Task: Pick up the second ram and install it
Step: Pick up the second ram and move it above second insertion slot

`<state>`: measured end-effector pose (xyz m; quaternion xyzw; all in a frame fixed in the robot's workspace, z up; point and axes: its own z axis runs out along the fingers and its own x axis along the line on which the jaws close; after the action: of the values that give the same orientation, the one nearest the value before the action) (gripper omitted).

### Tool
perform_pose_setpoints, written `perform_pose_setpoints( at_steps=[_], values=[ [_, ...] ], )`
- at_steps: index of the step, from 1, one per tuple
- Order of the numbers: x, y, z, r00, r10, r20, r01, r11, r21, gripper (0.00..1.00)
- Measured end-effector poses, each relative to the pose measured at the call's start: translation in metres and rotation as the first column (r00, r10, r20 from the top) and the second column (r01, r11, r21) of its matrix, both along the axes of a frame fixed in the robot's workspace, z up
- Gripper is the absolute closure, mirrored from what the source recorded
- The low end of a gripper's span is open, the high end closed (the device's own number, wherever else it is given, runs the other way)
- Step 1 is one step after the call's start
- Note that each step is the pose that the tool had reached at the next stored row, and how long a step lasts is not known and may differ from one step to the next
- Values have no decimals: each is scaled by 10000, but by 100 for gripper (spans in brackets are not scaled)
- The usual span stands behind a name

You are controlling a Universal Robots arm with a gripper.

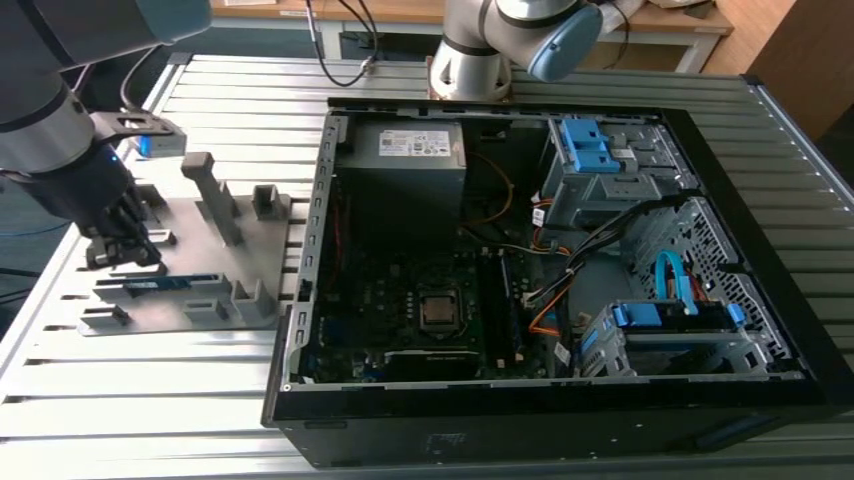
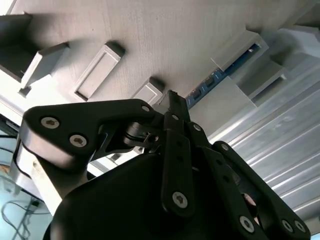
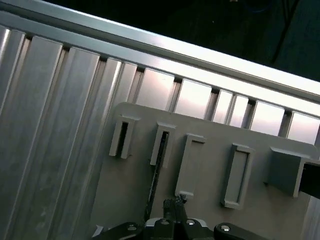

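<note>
The second ram (image 1: 167,284) is a thin dark stick with a blue-and-white label. It rests on edge between two holders of the grey fixture (image 1: 254,255) at the exterior view's left. My gripper (image 1: 134,252) hangs just over the fixture, close to the stick's end and a little behind it. The second wrist view has the fingertips (image 2: 172,99) pressed together beside the ram's (image 2: 220,75) near end, holding nothing. In the first wrist view the ram (image 3: 156,170) runs as a dark line from a slot towards my gripper (image 3: 176,202).
An open computer case (image 1: 300,300) lies to the right of the fixture, with motherboard (image 1: 427,300), power supply (image 1: 400,150), cables and blue drive bays (image 1: 601,150). Upright posts (image 1: 214,195) rise from the fixture near my gripper. Everything sits on a slatted aluminium table (image 1: 134,390).
</note>
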<state>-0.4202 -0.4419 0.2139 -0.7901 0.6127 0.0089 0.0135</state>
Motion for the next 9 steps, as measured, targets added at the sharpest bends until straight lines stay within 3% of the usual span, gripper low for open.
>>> perform_pose_setpoints(
  at_steps=[4, 9],
  values=[
    [0, 0, -12, 9974, -725, -1, 725, 9974, -1, 90],
    [0, 1, -25, 9874, -1580, 5, 1580, 9874, -33, 90]
  ],
)
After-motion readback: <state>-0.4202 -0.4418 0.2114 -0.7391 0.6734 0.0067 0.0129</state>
